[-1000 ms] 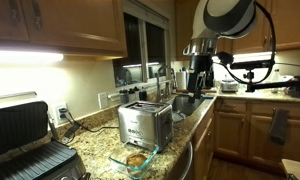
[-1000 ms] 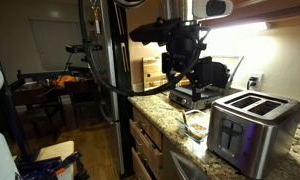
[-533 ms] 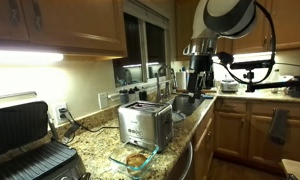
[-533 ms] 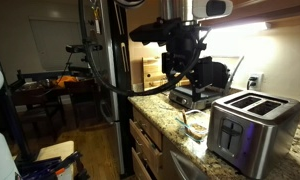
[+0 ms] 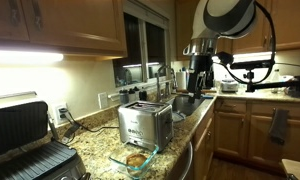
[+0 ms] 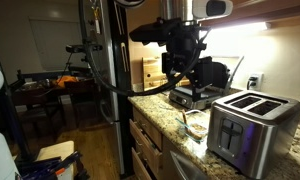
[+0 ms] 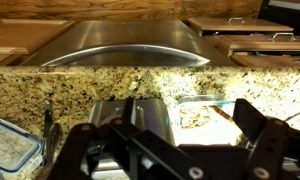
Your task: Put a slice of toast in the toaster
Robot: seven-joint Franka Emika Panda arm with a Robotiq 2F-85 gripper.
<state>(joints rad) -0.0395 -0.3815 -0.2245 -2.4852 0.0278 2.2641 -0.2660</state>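
Observation:
The toaster [image 5: 145, 123] is a brushed-steel box on the granite counter; it also shows in an exterior view [image 6: 252, 128] and in the wrist view [image 7: 130, 118]. The slice of toast [image 5: 137, 158] lies in a clear glass dish [image 5: 126, 163] in front of the toaster, and shows in the wrist view [image 7: 195, 117]. My gripper [image 5: 200, 88] hangs open and empty well above the counter, over the toaster area. It also shows in an exterior view [image 6: 187, 85], and its dark fingers [image 7: 175, 155] fill the bottom of the wrist view.
A black-and-silver contact grill [image 5: 25, 140] stands at the near end of the counter. A steel sink [image 7: 125, 45] lies beyond the toaster. A clear container with a blue rim [image 7: 10, 148] sits at the wrist view's left edge. Cabinets hang above the counter.

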